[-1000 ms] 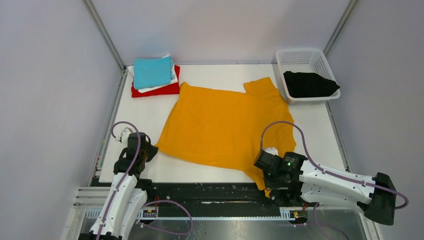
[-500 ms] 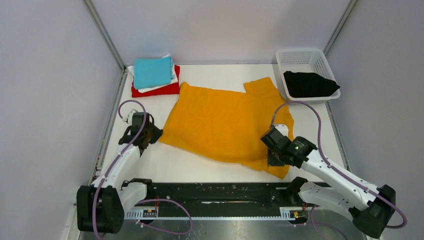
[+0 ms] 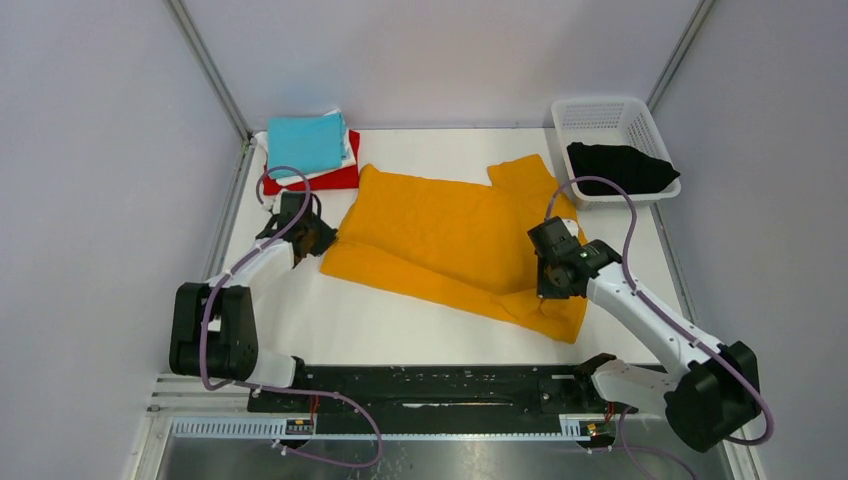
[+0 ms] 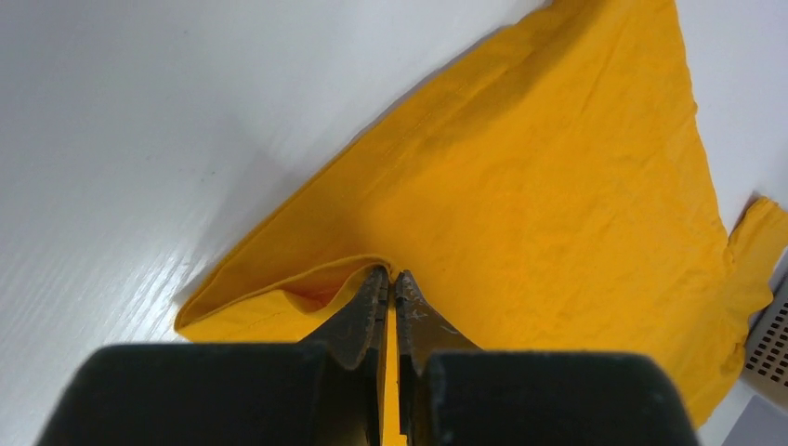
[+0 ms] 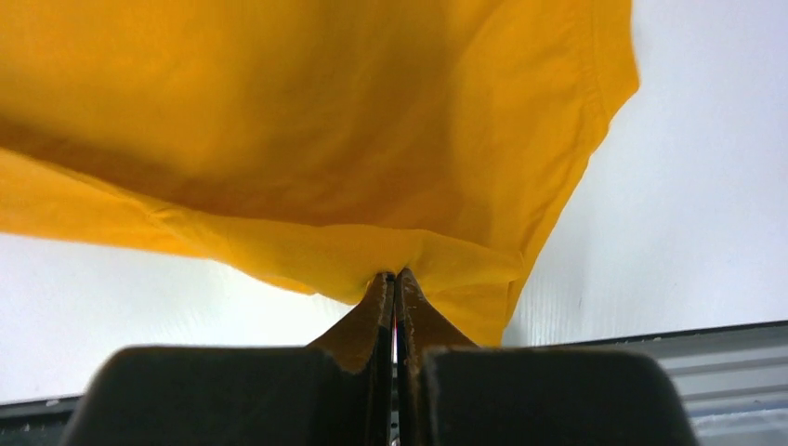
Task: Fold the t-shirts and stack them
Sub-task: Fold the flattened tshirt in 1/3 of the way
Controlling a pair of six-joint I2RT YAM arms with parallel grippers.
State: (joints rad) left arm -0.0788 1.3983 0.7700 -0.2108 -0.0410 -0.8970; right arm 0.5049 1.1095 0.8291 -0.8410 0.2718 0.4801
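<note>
The orange-yellow t-shirt [image 3: 450, 235] lies across the middle of the white table, its near hem folded up over its body. My left gripper [image 3: 322, 240] is shut on the shirt's left hem corner; the left wrist view [image 4: 390, 277] shows cloth pinched between the closed jaws. My right gripper [image 3: 548, 285] is shut on the right hem part, also pinched in the right wrist view [image 5: 394, 276]. The teal t-shirt [image 3: 305, 143] tops a stack with the white t-shirt [image 3: 348, 160] and red t-shirt [image 3: 325, 180] at the back left. The black t-shirt [image 3: 618, 167] lies in the basket.
A white mesh basket [image 3: 603, 118] stands at the back right corner. The table's near edge meets a black rail [image 3: 430, 378] by the arm bases. Grey walls with metal posts enclose the table on three sides.
Both grippers have moved away from the near edge toward the back, carrying the shirt's near hem up and over its body. The shirt's visible area has shortened from front to back.
</note>
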